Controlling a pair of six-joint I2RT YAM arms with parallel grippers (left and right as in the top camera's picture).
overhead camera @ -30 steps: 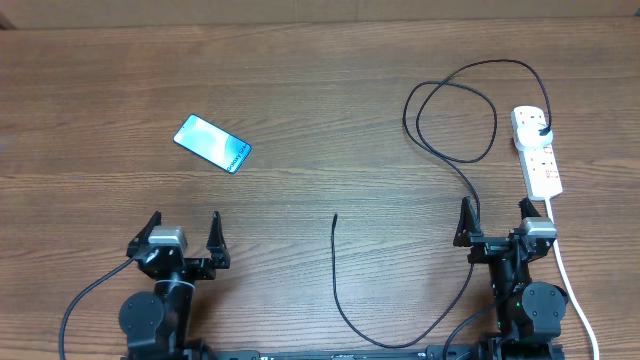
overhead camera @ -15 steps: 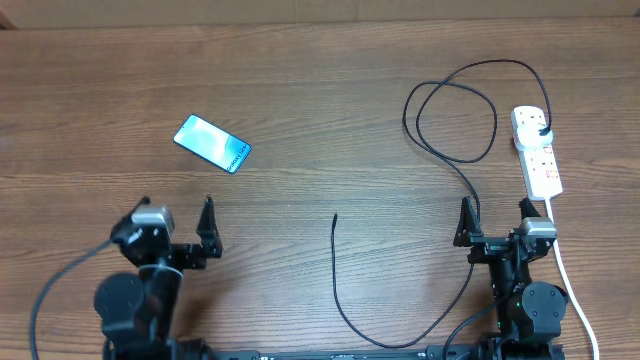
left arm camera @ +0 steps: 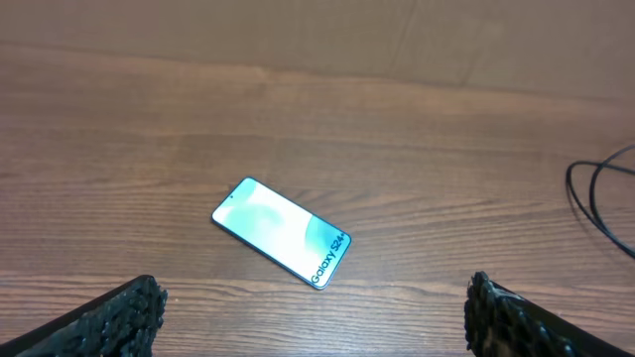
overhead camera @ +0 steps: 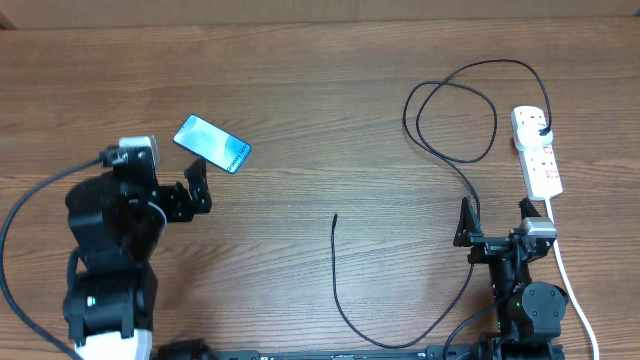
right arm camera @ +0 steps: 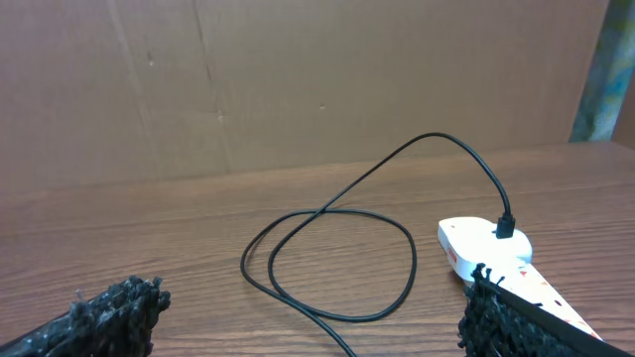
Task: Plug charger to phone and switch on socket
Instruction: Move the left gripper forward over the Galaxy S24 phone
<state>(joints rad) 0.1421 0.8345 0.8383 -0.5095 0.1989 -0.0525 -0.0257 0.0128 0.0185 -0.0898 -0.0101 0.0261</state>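
Lying loose, your thin black charger cable awaits the slim cyan-screened phone; white power strip needs switching. Left gripper and right gripper gape empty

Wooden table: phone left, charger looping centre-right, socket far right.

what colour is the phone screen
The phone screen is light cyan with whitish patches; it shows best in the left wrist view.

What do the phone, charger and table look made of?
Phone: probably glass front, glossy, lit cyan screen. Charger: flexible black cable, likely rubbery sheath, lying in loose loops. Table: wood or wood-look laminate, matte, visible grain.
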